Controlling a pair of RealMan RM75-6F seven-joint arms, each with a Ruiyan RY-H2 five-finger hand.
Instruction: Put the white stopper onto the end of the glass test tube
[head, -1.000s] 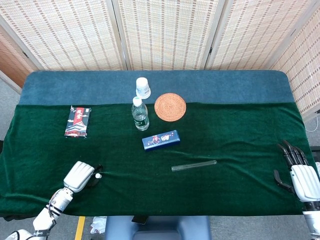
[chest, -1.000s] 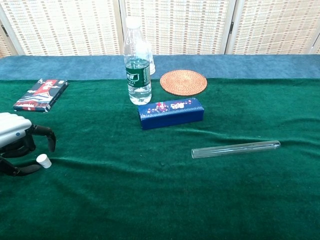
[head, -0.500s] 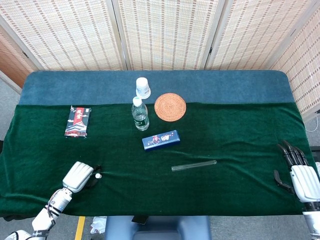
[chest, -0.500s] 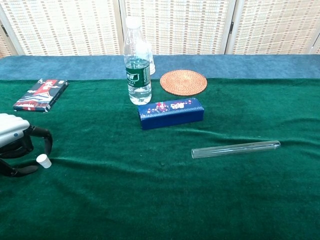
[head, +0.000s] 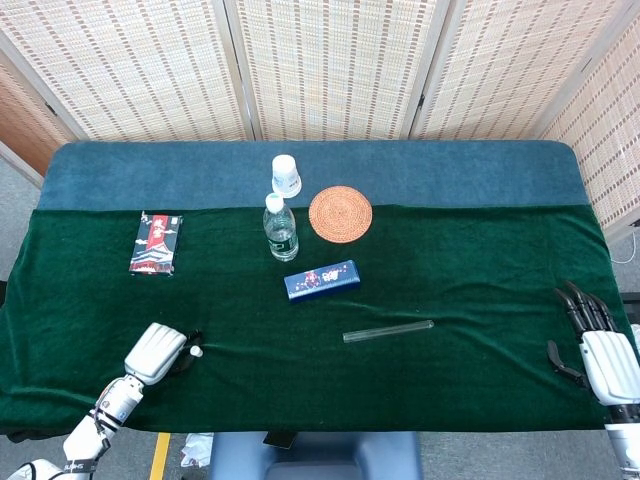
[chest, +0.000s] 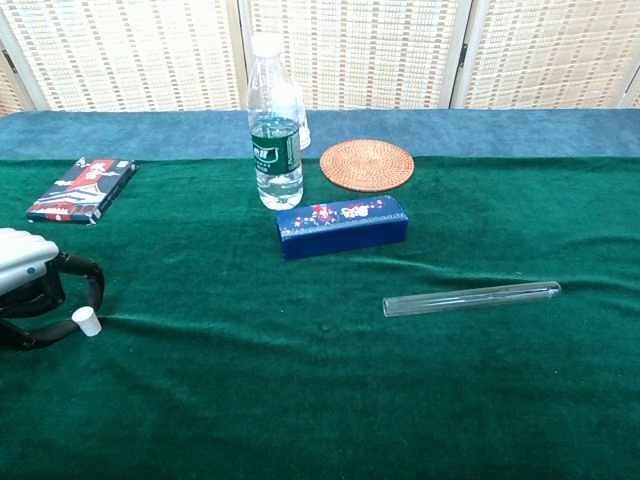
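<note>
At the table's near-left edge, the left hand (chest: 35, 295) is curling dark fingers around, apparently not yet gripping, the small white cylindrical stopper (chest: 86, 322), risking nudging it off, far from the clear glass test tube (chest: 470, 298).

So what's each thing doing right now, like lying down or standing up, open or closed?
white stopper: on the cloth, between left hand's fingertips
glass test tube: lying flat, no stopper on it
water bottle: upright, cap on
blue box: lying flat, closed
left hand: fingers curled around stopper
right hand: open, holding nothing
</note>
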